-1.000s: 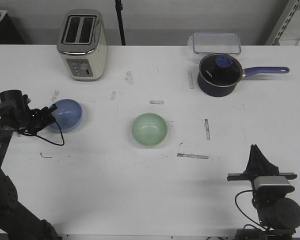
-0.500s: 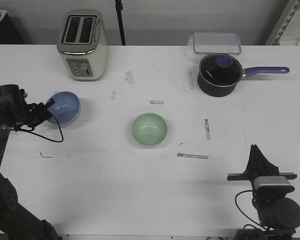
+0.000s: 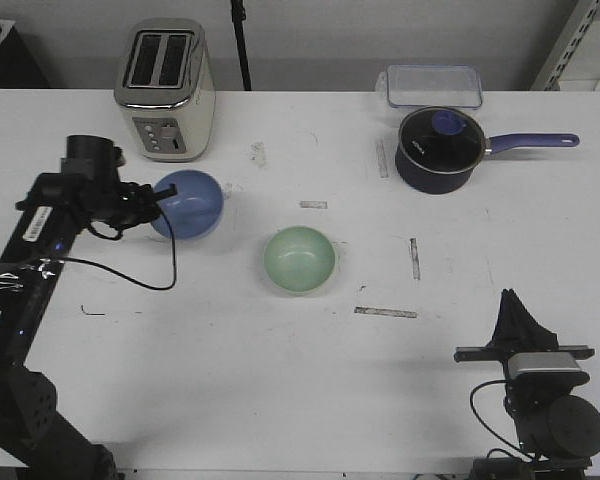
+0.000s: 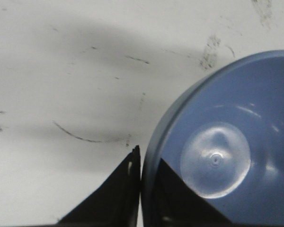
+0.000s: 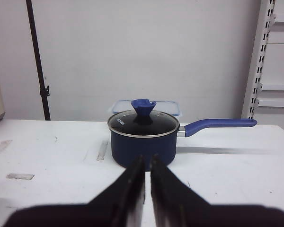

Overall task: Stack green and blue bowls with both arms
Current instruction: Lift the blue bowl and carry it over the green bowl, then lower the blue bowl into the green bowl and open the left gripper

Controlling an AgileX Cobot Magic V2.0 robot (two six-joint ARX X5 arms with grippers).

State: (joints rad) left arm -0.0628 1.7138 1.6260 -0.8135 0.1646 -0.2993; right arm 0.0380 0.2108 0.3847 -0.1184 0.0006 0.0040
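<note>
1. Left gripper (image 3: 158,209) was clamped on the blue bowl (image 3: 188,203) rim, bowl lifted and tilted, just beside the toaster (image 3: 166,88).
2. Green bowl (image 3: 300,260) sat mid-table, apart from blue.
3. Right gripper (image 5: 147,163) parked near the table edge, fingers closed, empty.
4. Step: carry phase. Next probably needed blue centred over green, levelled, then lowered.
</note>
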